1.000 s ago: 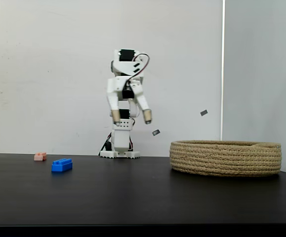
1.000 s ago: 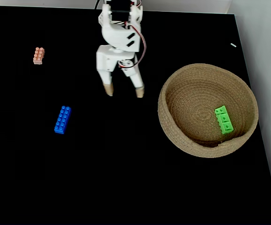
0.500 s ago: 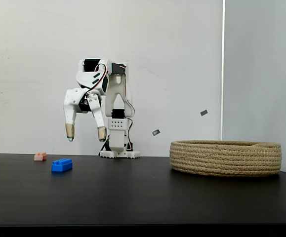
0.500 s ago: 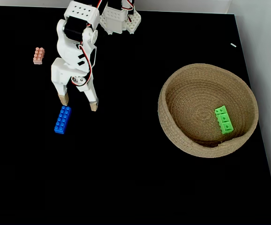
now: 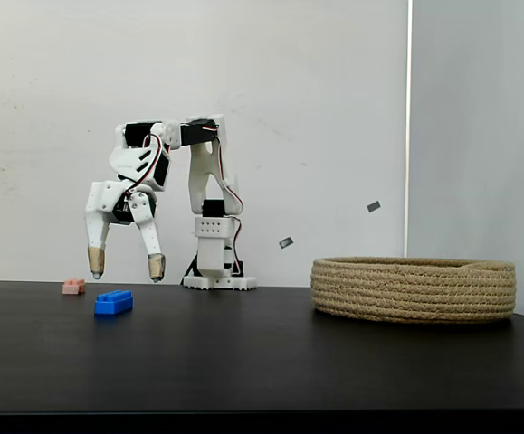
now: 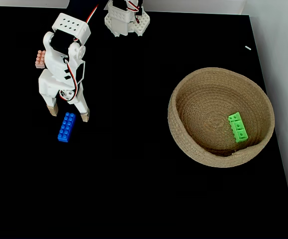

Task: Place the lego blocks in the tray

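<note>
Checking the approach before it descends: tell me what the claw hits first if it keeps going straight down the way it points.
Most likely the blue brick. The open claw points down at the table, fingertips above the brick's far end. It may slightly miss and meet the table; depth is unclear.

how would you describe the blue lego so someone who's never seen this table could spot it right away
In the fixed view from above, start at the round rope basket on the right and look across the black table to its left side. The blue lego lies flat there, just below the open gripper. It is longer than the pale pink block farther back and the only blue thing.
</note>
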Controlling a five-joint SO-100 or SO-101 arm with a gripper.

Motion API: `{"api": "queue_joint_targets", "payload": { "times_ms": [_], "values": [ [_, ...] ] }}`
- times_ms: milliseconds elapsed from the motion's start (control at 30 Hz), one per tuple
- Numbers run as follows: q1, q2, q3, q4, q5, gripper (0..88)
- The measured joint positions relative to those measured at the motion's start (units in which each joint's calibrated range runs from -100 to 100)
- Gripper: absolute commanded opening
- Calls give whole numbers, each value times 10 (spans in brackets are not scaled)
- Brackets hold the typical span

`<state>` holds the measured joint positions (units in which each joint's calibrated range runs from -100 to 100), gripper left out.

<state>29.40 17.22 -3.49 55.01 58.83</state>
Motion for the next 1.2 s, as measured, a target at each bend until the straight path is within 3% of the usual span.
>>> {"api": "queue_joint_targets", "payload": {
  "times_ms": [400,700,833,1200],
  "values": [
    [2,56,-19,0,1,284],
    [-21,72,-19,0,-12,127],
    [-21,75,-19,-6,-14,3],
    [-21,76,-19,-40,-21,0]
  ]
}}
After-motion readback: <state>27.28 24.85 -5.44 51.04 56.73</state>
